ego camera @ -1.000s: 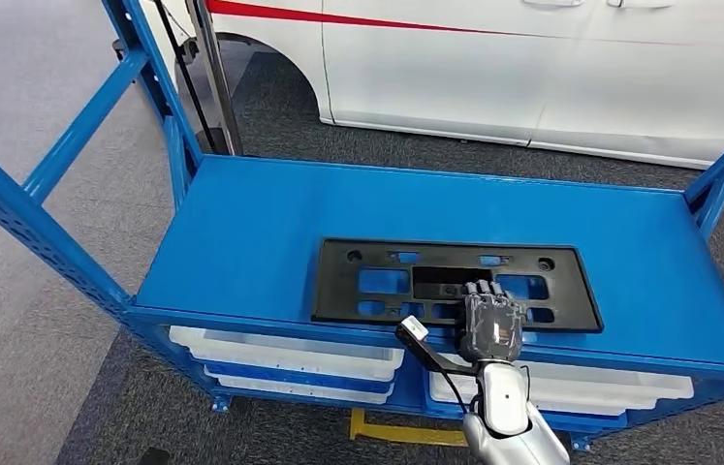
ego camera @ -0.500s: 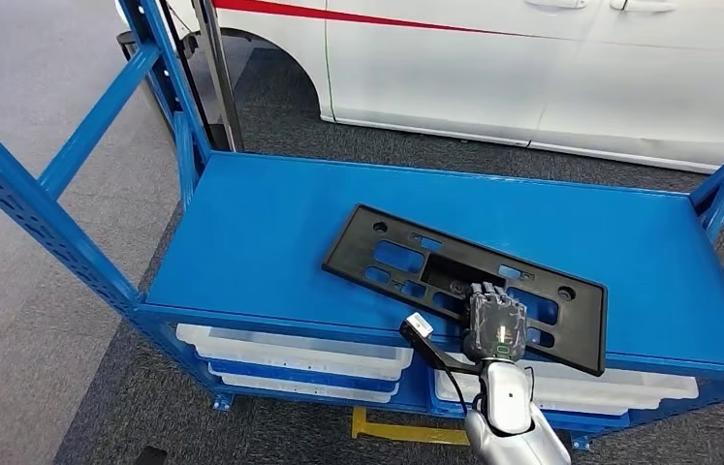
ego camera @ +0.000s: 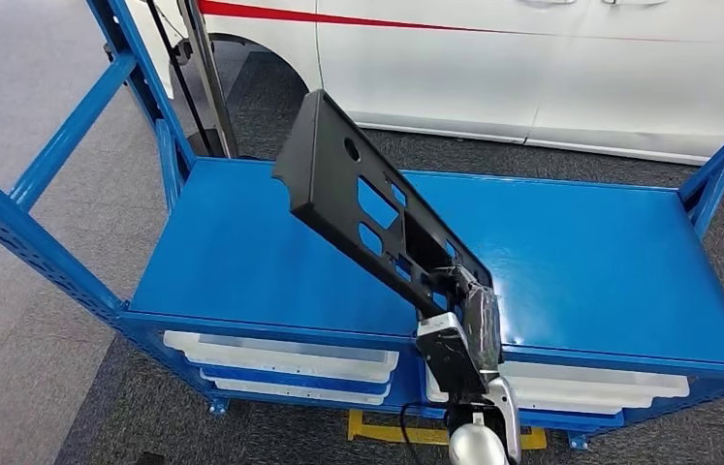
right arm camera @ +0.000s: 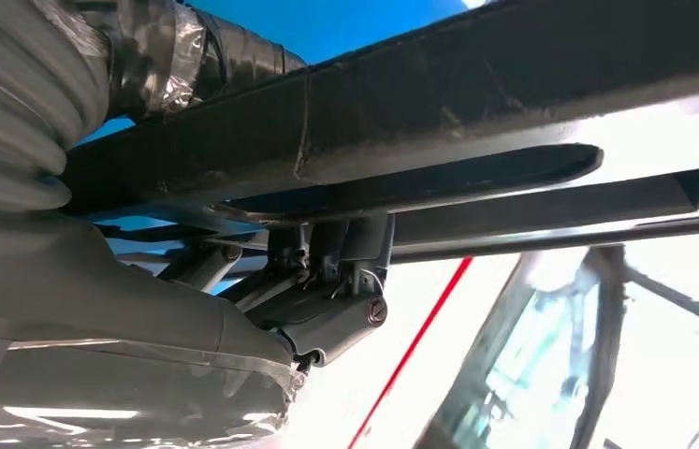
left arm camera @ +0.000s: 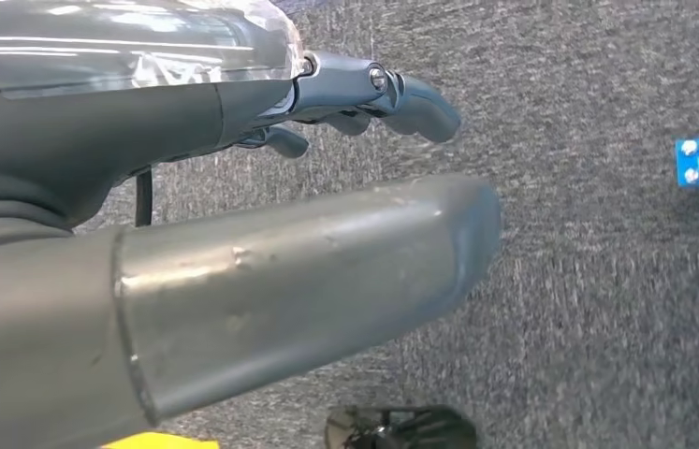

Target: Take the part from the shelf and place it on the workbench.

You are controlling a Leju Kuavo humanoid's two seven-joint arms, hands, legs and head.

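Observation:
The part is a long black plastic plate with cut-outs (ego camera: 358, 194). It is lifted off the blue shelf top (ego camera: 241, 252) and tilted steeply, its far end high to the left. My right hand (ego camera: 479, 325) grips its lower end at the shelf's front edge. The right wrist view shows the plate's edge (right arm camera: 514, 84) held against the dark fingers (right arm camera: 327, 281). My left hand (left arm camera: 280, 253) hangs over grey carpet with thumb and fingers apart, holding nothing.
A white car (ego camera: 532, 58) stands just behind the shelf. Blue uprights (ego camera: 28, 232) frame the rack at left and right. White bins (ego camera: 280, 354) sit on the lower level. A yellow floor mark (ego camera: 387, 431) lies under the rack.
The plate lay flat on the shelf, then slewed, and is now raised and tipped up steeply in my right hand. The hand has turned onto its side near the front edge.

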